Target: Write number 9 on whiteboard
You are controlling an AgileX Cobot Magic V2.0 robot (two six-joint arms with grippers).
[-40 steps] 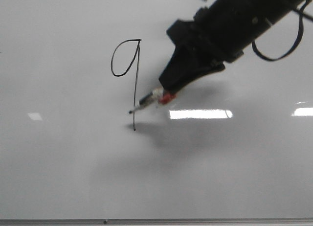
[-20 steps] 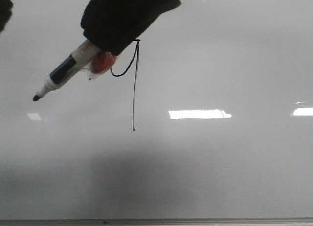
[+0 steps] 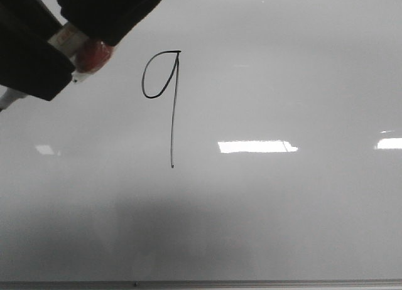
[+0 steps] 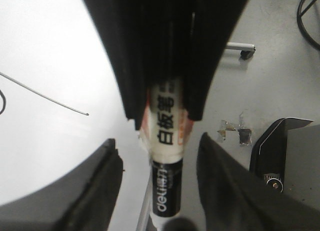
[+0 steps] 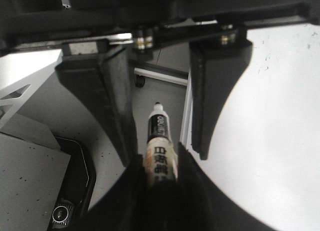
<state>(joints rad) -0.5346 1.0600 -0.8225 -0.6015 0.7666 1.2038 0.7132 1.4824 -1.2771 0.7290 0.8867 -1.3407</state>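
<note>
The number 9 (image 3: 174, 114) is a thin black line, loop and long tail, on the whiteboard (image 3: 282, 208). My right gripper (image 3: 94, 42) is at the top left, away from the 9, shut on a black and white marker (image 3: 69, 36) with a red band. My left gripper (image 3: 31, 64) is open, one finger on each side of the marker's tip end, apart from it. In the left wrist view the marker (image 4: 167, 141) sticks out between my open fingers (image 4: 107, 176). In the right wrist view my right gripper (image 5: 159, 163) clamps the marker (image 5: 159, 133).
The board's thin metal bottom edge (image 3: 201, 282) runs along the front. Bright glare patches (image 3: 257, 146) lie right of the 9. Beyond the board's side edge are grey floor and a black device (image 4: 285, 156), which also shows in the right wrist view (image 5: 70, 181).
My right gripper has carried the marker from the 9's tail up and to the left, off the board surface. My left gripper has come into view, open around the marker's tip end.
</note>
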